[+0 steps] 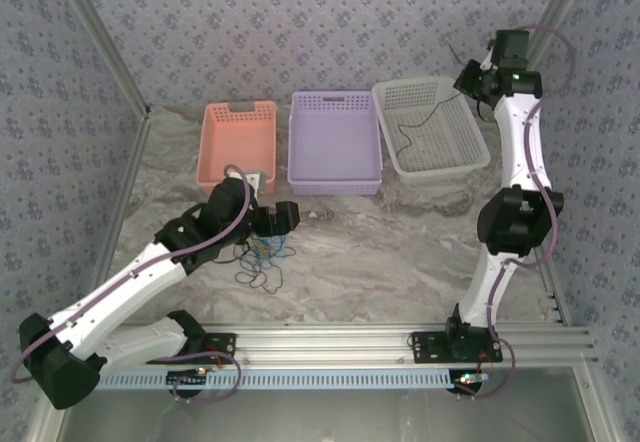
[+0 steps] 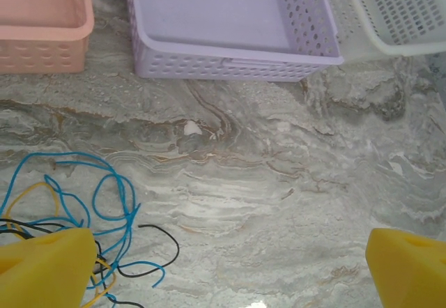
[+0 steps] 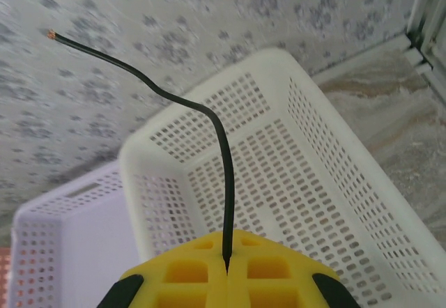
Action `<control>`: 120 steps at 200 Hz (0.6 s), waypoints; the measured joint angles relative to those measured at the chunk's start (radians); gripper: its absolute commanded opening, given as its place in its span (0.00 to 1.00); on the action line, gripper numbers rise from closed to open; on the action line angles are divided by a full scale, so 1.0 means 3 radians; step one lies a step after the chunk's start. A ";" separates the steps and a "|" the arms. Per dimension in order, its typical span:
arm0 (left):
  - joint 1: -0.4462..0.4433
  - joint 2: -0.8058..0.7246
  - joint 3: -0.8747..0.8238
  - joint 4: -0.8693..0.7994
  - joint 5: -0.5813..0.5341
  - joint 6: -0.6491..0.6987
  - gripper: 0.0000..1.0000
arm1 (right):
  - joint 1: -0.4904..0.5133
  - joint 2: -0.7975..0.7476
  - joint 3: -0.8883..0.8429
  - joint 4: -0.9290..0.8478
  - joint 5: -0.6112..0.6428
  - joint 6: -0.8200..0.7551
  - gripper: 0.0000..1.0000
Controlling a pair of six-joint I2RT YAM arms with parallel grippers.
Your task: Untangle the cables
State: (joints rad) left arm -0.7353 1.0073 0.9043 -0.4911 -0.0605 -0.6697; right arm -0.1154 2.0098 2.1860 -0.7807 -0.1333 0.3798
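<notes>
A: Where's the black cable (image 3: 224, 155)?
B: Pinched in the closed right gripper (image 3: 226, 270), over the white basket (image 3: 334, 182). Long axis runs straight out from the jaws, then bends left, bare tip pointing away.
A: The rest?
B: The tangle (image 2: 77, 203) sits by one finger of the left gripper (image 2: 226, 266), jaws wide apart, holding nothing.
A: Risk?
B: Thin cable, tiny pinch. It may slip and land beside the basket.
</notes>
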 measured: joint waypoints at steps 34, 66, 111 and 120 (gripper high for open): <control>0.0121 0.0198 -0.0043 0.0084 0.0088 0.0001 0.99 | 0.0015 0.0584 0.0512 -0.0128 -0.0005 0.0001 0.00; 0.0137 0.0331 -0.0121 0.0169 0.0170 0.0000 0.99 | 0.0006 0.1130 0.0848 -0.0146 -0.0078 0.0033 0.06; 0.0155 0.0383 -0.0132 0.0251 0.0225 0.0000 0.99 | -0.0014 0.1699 0.1349 -0.0231 -0.0223 0.0163 0.48; 0.0163 0.0383 -0.0132 0.0252 0.0225 -0.0001 0.99 | -0.0013 0.1704 0.1349 -0.0254 -0.0217 0.0139 0.52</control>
State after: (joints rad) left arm -0.6865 1.1221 0.8646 -0.4156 0.0071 -0.6701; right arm -0.1192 2.5210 2.5908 -0.8570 -0.1986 0.4213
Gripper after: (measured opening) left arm 0.992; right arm 0.473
